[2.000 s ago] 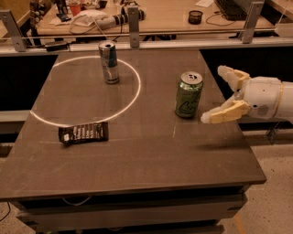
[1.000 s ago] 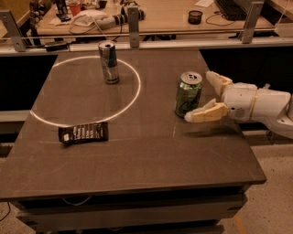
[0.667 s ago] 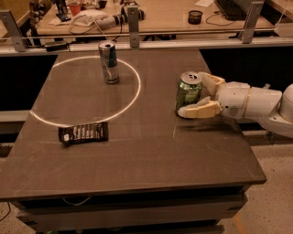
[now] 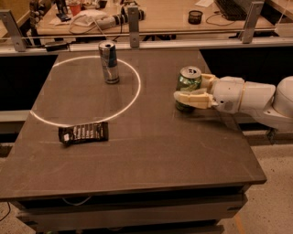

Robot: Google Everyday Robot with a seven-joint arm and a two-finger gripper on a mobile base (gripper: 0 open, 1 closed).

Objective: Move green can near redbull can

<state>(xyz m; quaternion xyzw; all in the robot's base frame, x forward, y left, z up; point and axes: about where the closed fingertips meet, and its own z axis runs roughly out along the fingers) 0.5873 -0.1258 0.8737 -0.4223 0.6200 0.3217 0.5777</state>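
Green can (image 4: 187, 80) at hand (image 4: 191, 89) — redbull can (image 4: 109, 61), wrapper (image 4: 84, 132) lft.

Dark brown matte counter (image 4: 151, 151), rectangular, with a thin white ring (image 4: 139, 87) marked on its left rear half. A grey metal rail with upright posts (image 4: 132, 27) runs along the rear edge. Behind the rail stands a light wooden desk (image 4: 169, 13) carrying loose cables (image 4: 91, 20), a small black cup (image 4: 195, 17) and a dark keyboard (image 4: 233, 7). Pale speckled floor (image 4: 274, 205) shows at lower right. Light is warm and dim. The pincer (image 4: 190, 87) is over the counter's right rear part.
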